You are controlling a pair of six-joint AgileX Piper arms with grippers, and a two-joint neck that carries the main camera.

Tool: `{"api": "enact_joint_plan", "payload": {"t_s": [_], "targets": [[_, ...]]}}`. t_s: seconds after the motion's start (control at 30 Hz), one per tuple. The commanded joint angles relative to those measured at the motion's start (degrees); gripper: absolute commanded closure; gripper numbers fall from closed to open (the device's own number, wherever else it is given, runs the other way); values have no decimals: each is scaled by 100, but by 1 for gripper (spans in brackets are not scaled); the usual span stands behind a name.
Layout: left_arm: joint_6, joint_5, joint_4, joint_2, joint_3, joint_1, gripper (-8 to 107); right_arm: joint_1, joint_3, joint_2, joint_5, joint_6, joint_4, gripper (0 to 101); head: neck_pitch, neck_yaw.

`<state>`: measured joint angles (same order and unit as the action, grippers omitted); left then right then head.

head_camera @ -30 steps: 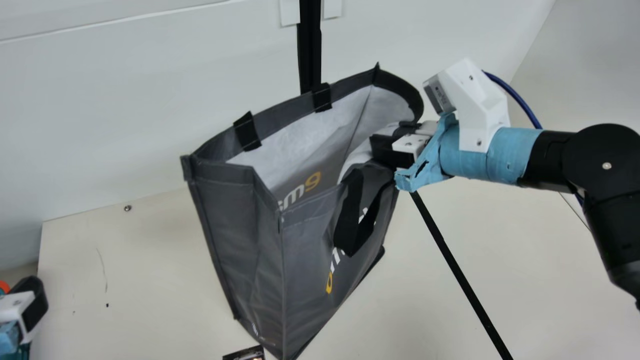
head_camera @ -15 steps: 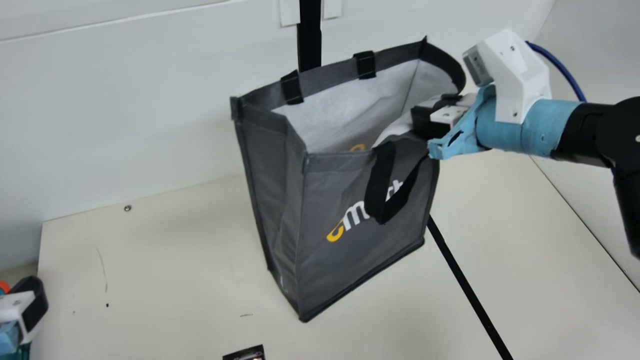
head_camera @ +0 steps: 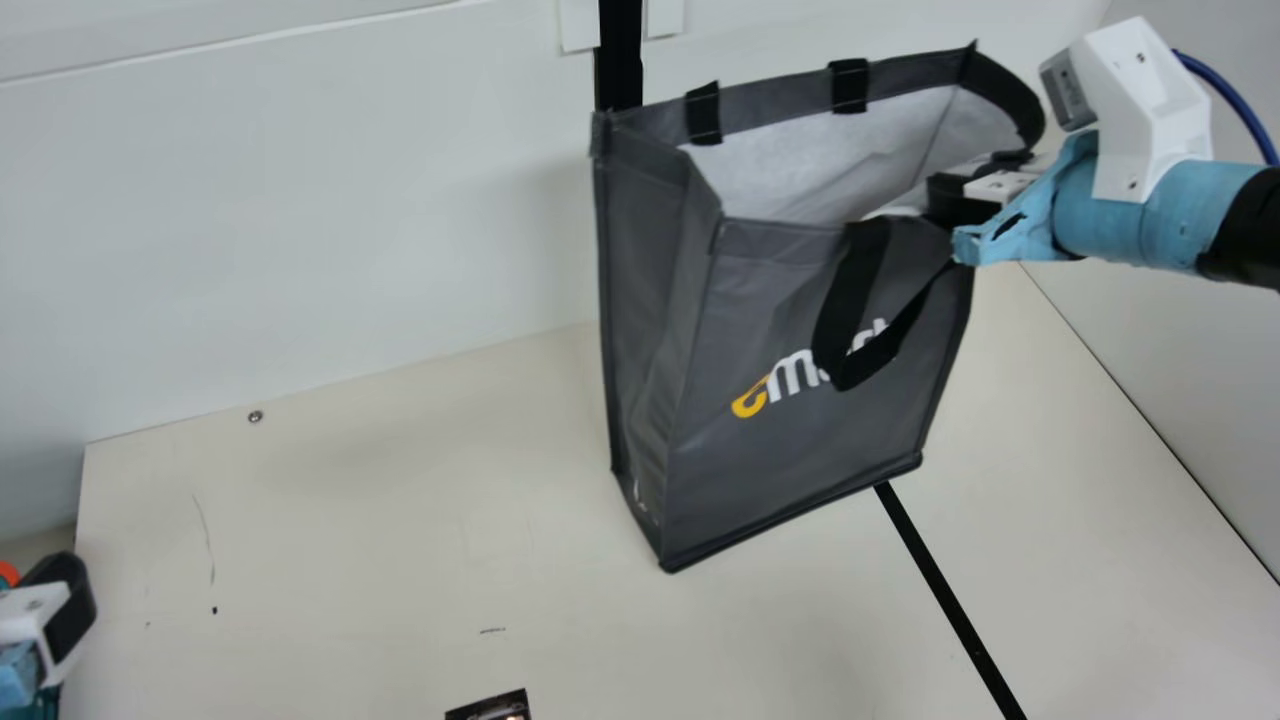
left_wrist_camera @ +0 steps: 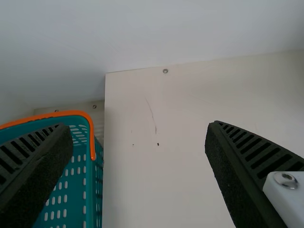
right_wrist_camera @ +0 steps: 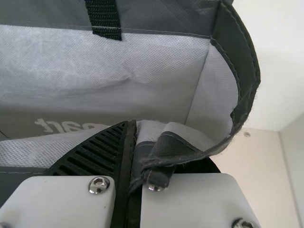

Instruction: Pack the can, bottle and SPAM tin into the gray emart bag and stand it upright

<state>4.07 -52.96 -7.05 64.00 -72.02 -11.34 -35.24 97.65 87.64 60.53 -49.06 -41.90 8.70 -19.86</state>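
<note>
Pinches the top of the bag (head_camera: 780, 450) in the right claw (head_camera: 955, 190), with most of it lower down. Holds the left claw (head_camera: 65, 600) wide apart, near the basket (left_wrist_camera: 89, 190).

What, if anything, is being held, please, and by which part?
The right gripper pinches the bag by its upper rim, near a corner; the left gripper holds nothing.

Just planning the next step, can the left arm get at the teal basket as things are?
Probably yes: the left gripper is open and empty, and the teal basket sits close by, with nothing visible in between.
</note>
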Motion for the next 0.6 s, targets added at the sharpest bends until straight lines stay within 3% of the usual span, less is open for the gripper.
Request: {"api": "enact_joint_plan", "payload": {"t_s": [0.0,0.57], "targets": [[0,0,0,0,0,0,9,-154,137,89,11,-17,23,101,130,-14],[0,0,0,0,0,0,9,-1085,1165,874,144,-84,387,101,130,-14]]}}
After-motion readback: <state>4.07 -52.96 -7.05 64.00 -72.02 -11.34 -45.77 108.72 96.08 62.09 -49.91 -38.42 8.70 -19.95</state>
